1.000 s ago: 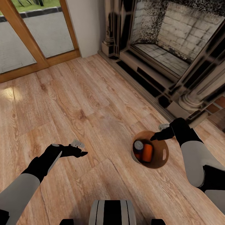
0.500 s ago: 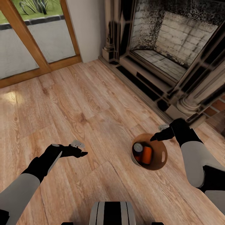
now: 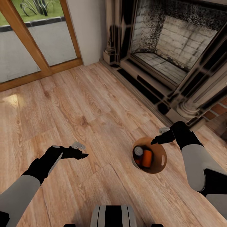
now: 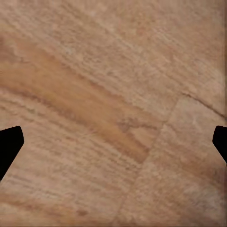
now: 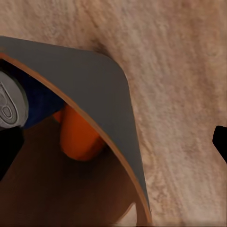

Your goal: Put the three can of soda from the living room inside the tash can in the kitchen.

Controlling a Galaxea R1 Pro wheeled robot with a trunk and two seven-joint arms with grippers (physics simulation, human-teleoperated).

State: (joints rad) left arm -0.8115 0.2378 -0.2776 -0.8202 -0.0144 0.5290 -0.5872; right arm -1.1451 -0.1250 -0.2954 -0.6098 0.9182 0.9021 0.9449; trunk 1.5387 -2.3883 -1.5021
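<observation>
The tash can (image 3: 159, 162), pale grey outside and orange-brown inside, is on the wood floor in front of the fireplace. Inside it lie a dark blue can of soda (image 3: 138, 151) with a silvery top and an orange one (image 3: 147, 158); a bit more orange shows under the blue one. My right gripper (image 3: 158, 135) is at the bin's far rim, open. The right wrist view shows the bin wall (image 5: 94, 90) between the spread fingers (image 5: 9, 151), with the blue can (image 5: 35, 101) and the orange can (image 5: 78, 137) inside. My left gripper (image 3: 82, 150) hangs open over bare floor (image 4: 113, 94).
The ornate fireplace (image 3: 176, 53) and its raised hearth step run along the right, close behind the bin. A wood-framed glass door (image 3: 37, 44) and a white wall corner (image 3: 88, 28) are at the back left. My base (image 3: 113, 216) is at the bottom edge.
The whole picture has shifted a little, with the door and fireplace sliding downward, so the camera moved. Both arms and the bin keep their places relative to each other.
</observation>
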